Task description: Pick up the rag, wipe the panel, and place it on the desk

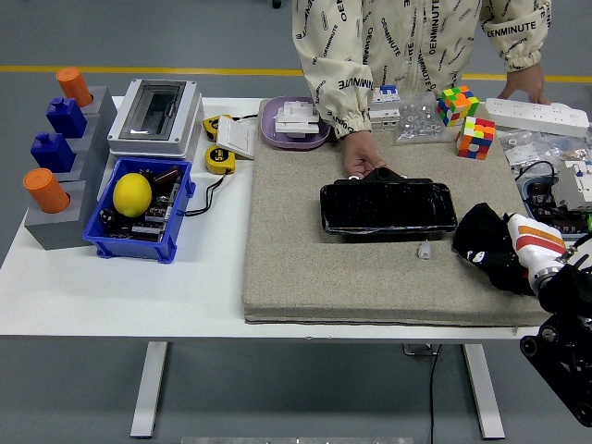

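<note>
1. Right now the right hand [504,252] sits on the black rag [483,237] beside the panel [388,206]; whether its fingers have closed, I cannot tell.
2. Grip firmly, lift clear.
3. Wipe evenly while the person's hand [361,157] steadies it.

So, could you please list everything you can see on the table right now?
panel: one, black, mat centre
rag: one, black, in right hand
mat: one, beige, table right
bin: one, blue, left
lemon: one, yellow, in bin
tape measures: two, yellow, behind bin
puzzle cubes: two, multicoloured, far right
power strip: one, white, far right
person's hand: one, at panel's far edge
right hand: one, gripping rag, mat's right edge
</note>
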Robot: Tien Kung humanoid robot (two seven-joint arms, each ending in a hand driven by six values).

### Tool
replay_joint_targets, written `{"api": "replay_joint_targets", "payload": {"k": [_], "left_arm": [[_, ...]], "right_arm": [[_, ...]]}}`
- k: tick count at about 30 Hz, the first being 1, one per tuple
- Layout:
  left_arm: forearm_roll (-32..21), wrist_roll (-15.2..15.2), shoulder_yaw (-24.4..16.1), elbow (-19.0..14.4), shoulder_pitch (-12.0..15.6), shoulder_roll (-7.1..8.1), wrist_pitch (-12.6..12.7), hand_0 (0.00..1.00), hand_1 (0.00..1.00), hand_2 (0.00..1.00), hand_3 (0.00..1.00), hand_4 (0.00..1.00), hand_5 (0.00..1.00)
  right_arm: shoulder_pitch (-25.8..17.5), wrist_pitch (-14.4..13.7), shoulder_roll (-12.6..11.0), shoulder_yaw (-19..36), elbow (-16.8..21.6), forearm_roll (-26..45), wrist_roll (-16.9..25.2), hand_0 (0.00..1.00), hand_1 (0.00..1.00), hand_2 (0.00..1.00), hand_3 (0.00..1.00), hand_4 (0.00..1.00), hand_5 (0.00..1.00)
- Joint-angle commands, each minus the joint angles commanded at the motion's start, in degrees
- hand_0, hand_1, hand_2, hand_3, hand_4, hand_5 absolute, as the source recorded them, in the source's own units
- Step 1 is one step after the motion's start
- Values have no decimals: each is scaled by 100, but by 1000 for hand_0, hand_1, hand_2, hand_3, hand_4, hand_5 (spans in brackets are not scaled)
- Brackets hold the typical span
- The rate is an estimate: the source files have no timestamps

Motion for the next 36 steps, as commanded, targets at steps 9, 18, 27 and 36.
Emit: {"api": "replay_joint_targets", "payload": {"k": [9,18,27,36], "left_arm": [[4,-1,-8,0,-5,1,0,651,662,695,580,680,446],[6,-1,-15,1,-5,-4,-1,652,663,695,579,679,445],[16,-1,-27,0,-18,2,-3,652,662,695,579,679,444],[21,0,-38,8,-18,19,1,652,663,695,579,680,444]], "right_arm": [[7,-108,-7,35,-21,-61,-16,434,461,517,506,986,422],[16,-214,-39,77,26,-90,-73,389,438,506,511,902,285],[175,-242,-169,201,87,-85,-107,383,436,507,511,910,312],[427,-220,-185,245,97,-56,-163,382,436,508,516,934,279]]}}
